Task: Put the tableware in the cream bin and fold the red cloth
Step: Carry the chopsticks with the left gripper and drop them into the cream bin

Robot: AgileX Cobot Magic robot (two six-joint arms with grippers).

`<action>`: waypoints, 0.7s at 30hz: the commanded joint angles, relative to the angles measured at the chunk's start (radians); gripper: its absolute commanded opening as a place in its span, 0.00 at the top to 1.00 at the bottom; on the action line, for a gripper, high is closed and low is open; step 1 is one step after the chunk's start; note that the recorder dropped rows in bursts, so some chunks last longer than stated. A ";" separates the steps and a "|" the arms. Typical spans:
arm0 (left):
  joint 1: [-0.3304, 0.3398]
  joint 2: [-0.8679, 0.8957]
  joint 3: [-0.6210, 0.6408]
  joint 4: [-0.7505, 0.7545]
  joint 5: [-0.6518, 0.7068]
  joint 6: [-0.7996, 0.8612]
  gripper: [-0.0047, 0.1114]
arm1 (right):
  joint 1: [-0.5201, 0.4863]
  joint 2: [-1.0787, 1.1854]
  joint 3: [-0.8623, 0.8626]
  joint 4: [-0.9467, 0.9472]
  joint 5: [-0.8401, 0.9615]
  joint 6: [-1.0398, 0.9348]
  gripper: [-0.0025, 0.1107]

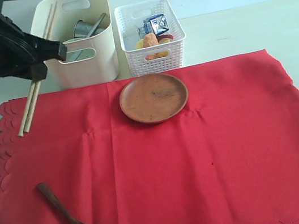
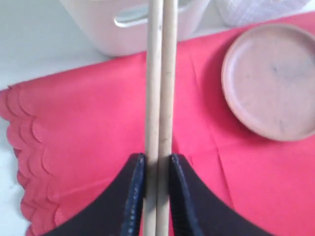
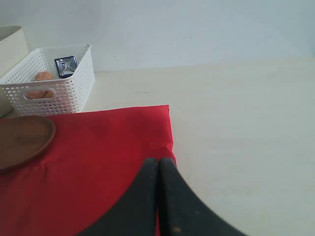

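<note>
Plate [image 1: 153, 97] and spoon [image 1: 70, 223] lie on the cloth [image 1: 230, 150], bin [image 1: 87, 65] behind.

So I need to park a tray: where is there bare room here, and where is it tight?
Bare: the red cloth right of the brown plate, and the table right of the white basket. Crowded: back left, where the left tool holds chopsticks beside the cream bin.

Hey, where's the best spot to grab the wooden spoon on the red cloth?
Probably the slim handle, mid-length, coming straight down with jaws across it: the spoon lies flat on the cloth, and its bowl is wide and rounded.
</note>
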 commanded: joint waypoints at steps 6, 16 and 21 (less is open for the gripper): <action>0.123 -0.018 -0.081 0.006 -0.330 0.039 0.96 | -0.004 -0.006 0.004 -0.006 -0.008 -0.002 0.98; 0.163 0.117 -0.187 0.008 -0.612 0.039 0.96 | -0.004 -0.006 0.004 -0.006 -0.008 -0.002 0.98; 0.165 0.255 -0.309 0.008 -0.652 0.057 0.96 | -0.004 -0.006 0.004 -0.006 -0.008 -0.002 0.98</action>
